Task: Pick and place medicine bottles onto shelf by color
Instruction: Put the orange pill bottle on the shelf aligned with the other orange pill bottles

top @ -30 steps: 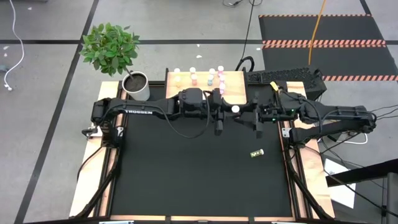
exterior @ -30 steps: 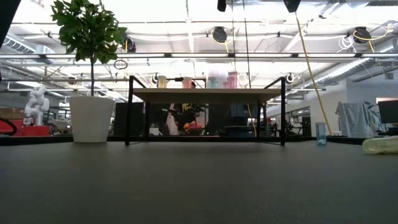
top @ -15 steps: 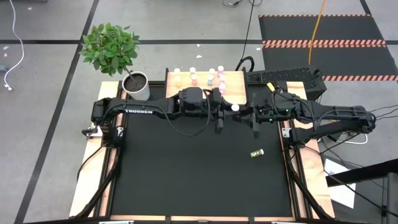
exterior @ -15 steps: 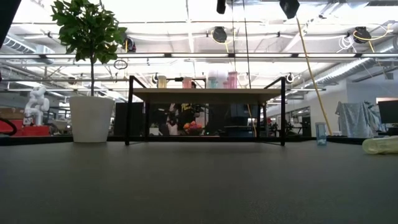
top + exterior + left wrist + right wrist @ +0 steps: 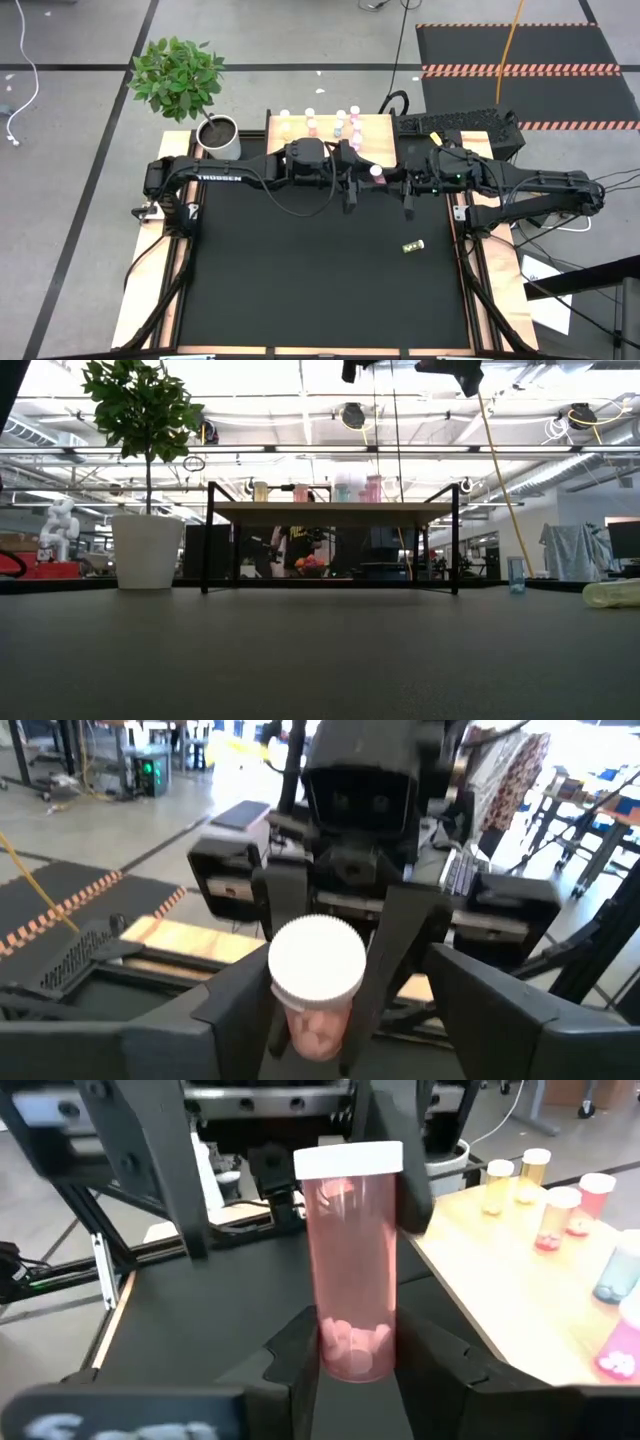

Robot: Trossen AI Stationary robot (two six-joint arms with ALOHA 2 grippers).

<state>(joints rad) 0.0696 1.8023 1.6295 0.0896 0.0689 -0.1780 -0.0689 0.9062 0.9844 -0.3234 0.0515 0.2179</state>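
A pink medicine bottle [image 5: 377, 172] with a white cap is held in the air over the black table, between my two grippers and near the shelf [image 5: 380, 135]. My right gripper [image 5: 355, 1365] is shut on it. My left gripper [image 5: 345, 1020] reaches in level from the table's left and is open. Its fingers [image 5: 500, 1010] stand on either side of the cap [image 5: 317, 960], with a plain gap on one side. Several capped bottles, yellow [image 5: 285, 124], pink [image 5: 311, 124] and teal [image 5: 340, 127], stand upright on the shelf. An olive bottle [image 5: 413, 246] lies on its side on the table. My right gripper pinches the pink bottle's base end [image 5: 350, 1350] between its two fingers [image 5: 300, 1360]. The fingers come nearly level from the table's right and lie along the bottle. The bottle is lifted clear and sticks out beyond the fingertips, its white cap [image 5: 350, 1158] pointing toward my left gripper.
A white pot with a green plant [image 5: 220, 135] stands at the far left corner beside the shelf. A dark perforated box lies off the table's far right. The shelf stands on thin dark legs [image 5: 208, 538] at the table's far edge.
My right gripper has edged toward the table's left, closer to my left gripper and up to the pink bottle. The bottle has stayed in the air between the two grippers.
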